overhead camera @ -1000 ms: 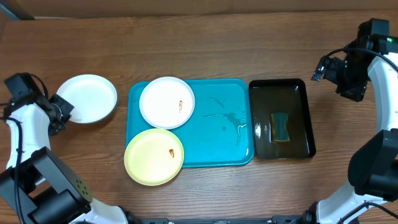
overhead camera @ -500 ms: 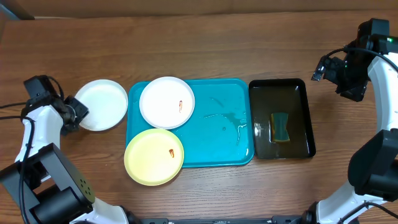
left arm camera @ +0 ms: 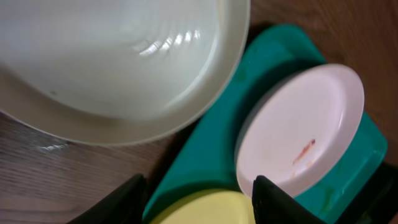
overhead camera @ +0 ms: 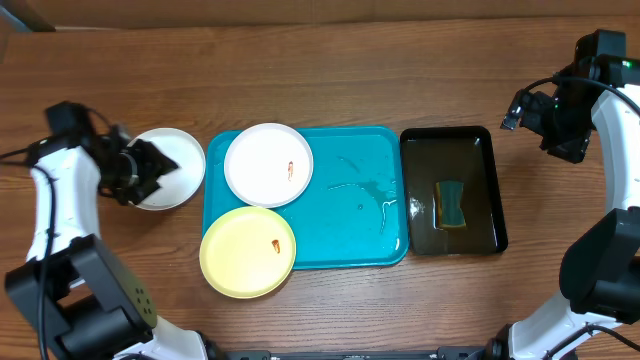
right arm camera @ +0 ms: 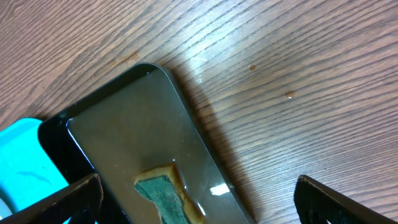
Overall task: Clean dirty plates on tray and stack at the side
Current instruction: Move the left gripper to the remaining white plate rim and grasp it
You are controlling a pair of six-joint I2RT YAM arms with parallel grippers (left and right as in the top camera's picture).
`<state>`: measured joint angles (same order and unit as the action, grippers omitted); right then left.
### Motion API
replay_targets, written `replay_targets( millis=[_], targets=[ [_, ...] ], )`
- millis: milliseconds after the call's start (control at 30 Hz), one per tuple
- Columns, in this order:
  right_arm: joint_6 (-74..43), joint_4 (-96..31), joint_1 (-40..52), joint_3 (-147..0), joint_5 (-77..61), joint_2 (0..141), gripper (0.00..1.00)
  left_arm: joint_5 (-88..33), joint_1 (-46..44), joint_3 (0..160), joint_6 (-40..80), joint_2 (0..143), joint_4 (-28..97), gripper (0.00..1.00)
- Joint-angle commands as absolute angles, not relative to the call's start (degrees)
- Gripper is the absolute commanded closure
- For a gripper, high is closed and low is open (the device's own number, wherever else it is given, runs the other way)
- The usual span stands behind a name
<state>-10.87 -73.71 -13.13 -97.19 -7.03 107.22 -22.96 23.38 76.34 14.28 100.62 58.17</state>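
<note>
Left hand point(overhead camera: 140, 170), fingers spread, poised over white plate point(overhead camera: 182, 160) beside tray point(overhead camera: 350, 215).

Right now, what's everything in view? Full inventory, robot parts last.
white plate on tray: 1, white with an orange-brown smear, back-left of the tray
yellow-green plate: 1, pale yellow-green with an orange-brown smear, front-left of the tray, overhanging its rim
white plate off tray: 1, white, no smear visible, on the table left of the tray
tray: 1, turquoise, centre of the table, wet streaks on its bare right half
black tray: 1, black, right of the turquoise tray, holding liquid
sponge: 1, green, in the black tray
table: 1, brown wood
left gripper: 1, black, open, over the white plate off tray
right gripper: 1, black, open, by the table's right edge, empty
</note>
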Motion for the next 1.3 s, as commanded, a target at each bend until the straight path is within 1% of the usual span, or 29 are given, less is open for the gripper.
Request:
replay_targets(
  millis=[0, 33, 100, 167, 333, 533, 600, 733, 800, 900, 967, 1267],
  targets=[
    [-11.2, -73.6, -13.2, -97.9, -6.5, 106.4, 0.0, -22.7, 18.6, 76.5, 10.2, 99.6, 58.4, 0.45],
    [-11.2, -73.6, -13.2, -97.9, -6.5, 106.4, 0.0, -21.9, 16.8, 76.5, 10.2, 99.7, 58.0, 0.48],
    [-11.2, -73.6, -13.2, -97.9, -6.5, 106.4, 0.0, -20.2, 13.6, 76.5, 10.2, 99.7, 57.0, 0.58],
    [-11.2, -73.6, -13.2, -97.9, -6.5, 106.4, 0.0, -15.5, 9.5, 76.5, 10.3, 99.7, 55.3, 0.6],
    [-11.2, -73.6, -13.2, -97.9, -6.5, 106.4, 0.0, -3.7, 1.5, 76.5, 11.6, 99.7, 55.9, 0.55],
    [-11.2, -73.6, -13.2, -97.9, -6.5, 106.4, 0.0, -2.3, -4.8, 76.5, 12.4, 99.7, 58.4, 0.49],
    [-11.2, -73.6, -13.2, -97.9, -6.5, 106.4, 0.0, -1.5, -5.9, 76.5, 12.7, 99.7, 59.0, 0.49],
    [-11.2, -73.6, -13.2, -97.9, -6.5, 106.4, 0.0, 3.9, -5.8, 76.5, 16.8, 99.7, 58.2, 0.49],
    [-11.2, -73.6, -13.2, -97.9, -6.5, 106.4, 0.0, 4.3, -5.2, 76.5, 16.8, 99.8, 57.1, 0.52],
    [-11.2, -73.6, -13.2, -97.9, -6.5, 106.4, 0.0, 4.6, -4.4, 75.9, 16.8, 100.3, 55.6, 0.59],
    [-11.2, -73.6, -13.2, -97.9, -6.5, 106.4, 0.0, 4.7, -4.4, 74.6, 16.8, 101.0, 54.3, 0.61],
    [-11.2, -73.6, -13.2, -97.9, -6.5, 106.4, 0.0, 5.8, -4.4, 70.6, 16.8, 107.2, 47.1, 0.61]
  ],
)
